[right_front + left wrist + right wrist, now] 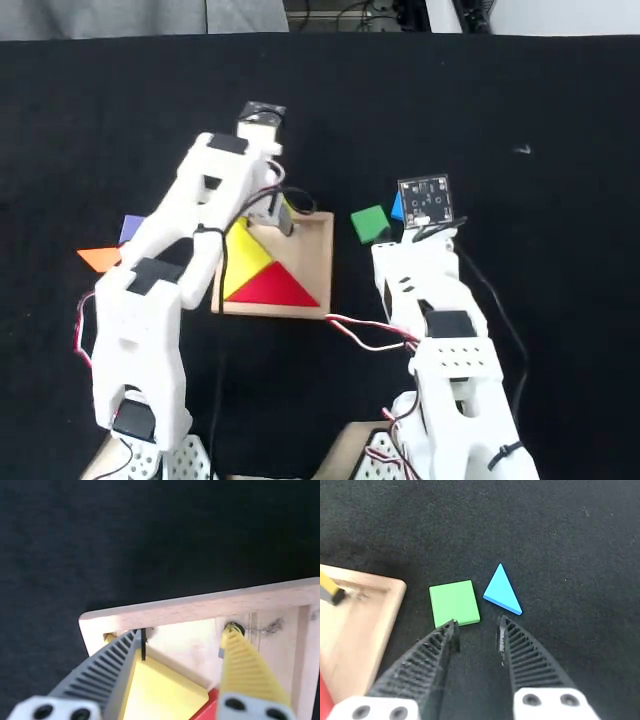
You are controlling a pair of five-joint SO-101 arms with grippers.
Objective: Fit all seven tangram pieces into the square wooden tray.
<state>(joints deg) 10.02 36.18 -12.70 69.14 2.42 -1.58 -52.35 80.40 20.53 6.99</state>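
Inside the tray (200,602), the left gripper (184,635) stands jaws apart over the yellow triangle (160,690), likely seating it beside the red triangle (280,285). The right gripper (476,627), also spread and empty, hovers near the green square (454,602) and blue triangle (501,591), probably its next picks; the orange piece (100,258) and purple piece (130,228) lie outside.

Bare wood in far part of tray (200,602), between parted fingers of left gripper (185,635). Near part taken by yellow triangle (245,262) and red triangle (280,287). Open cloth (560,540) round green square (454,603) and blue triangle (501,591), just beyond right gripper (476,630).
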